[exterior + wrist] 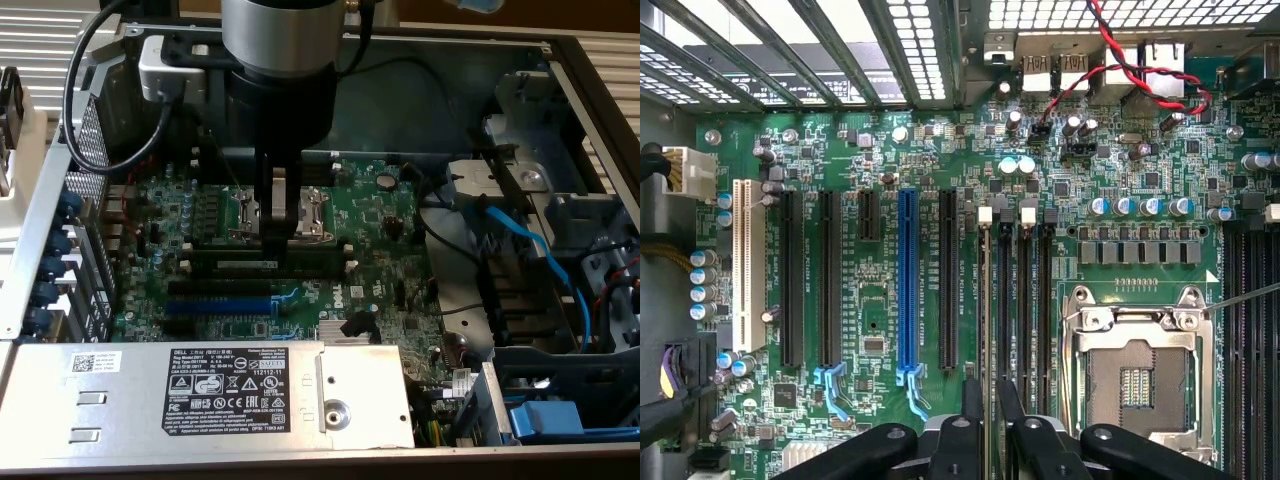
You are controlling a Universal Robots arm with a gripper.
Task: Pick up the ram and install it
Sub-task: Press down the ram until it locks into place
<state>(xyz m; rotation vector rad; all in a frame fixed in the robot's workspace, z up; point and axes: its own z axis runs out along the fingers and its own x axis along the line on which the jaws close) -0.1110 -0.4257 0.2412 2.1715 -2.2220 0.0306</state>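
The ram (275, 264) is a long dark green strip standing on edge in the black memory slots of the green motherboard (380, 215), just in front of the CPU socket (312, 212). My gripper (280, 236) hangs straight down over the strip's middle, fingertips just above its top edge. In the wrist view the ram (985, 320) runs edge-on as a thin grey line away from my gripper (990, 408). One black finger (962, 440) stands on each side of it. The jaws are open a little wider than the strip, with a narrow gap showing.
The metal CPU socket (1135, 385) lies beside the memory slots. A blue slot (907, 290) and black expansion slots lie on the other side. A grey power supply (240, 395) fills the front. Blue cables (530, 245) and drive bays sit at the exterior view's right.
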